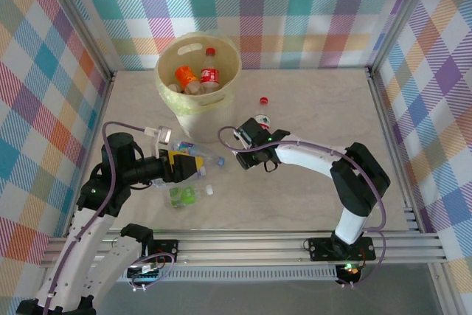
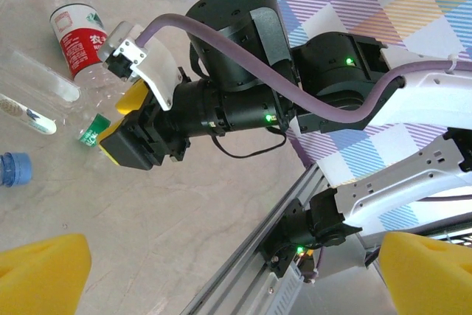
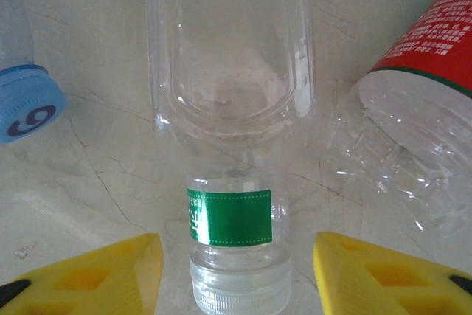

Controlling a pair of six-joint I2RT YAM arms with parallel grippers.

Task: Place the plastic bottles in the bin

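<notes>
Straddling clear bottle, right jaws part-open

Upright pale yellow bin with red- and orange-labelled bottles inside; other clear bottles flat in front.

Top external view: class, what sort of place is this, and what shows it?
Likely a robot test cell: plaid cloth walls enclose a pale table, and a left arm and right arm are bolted to a metal rail at its near edge.
</notes>
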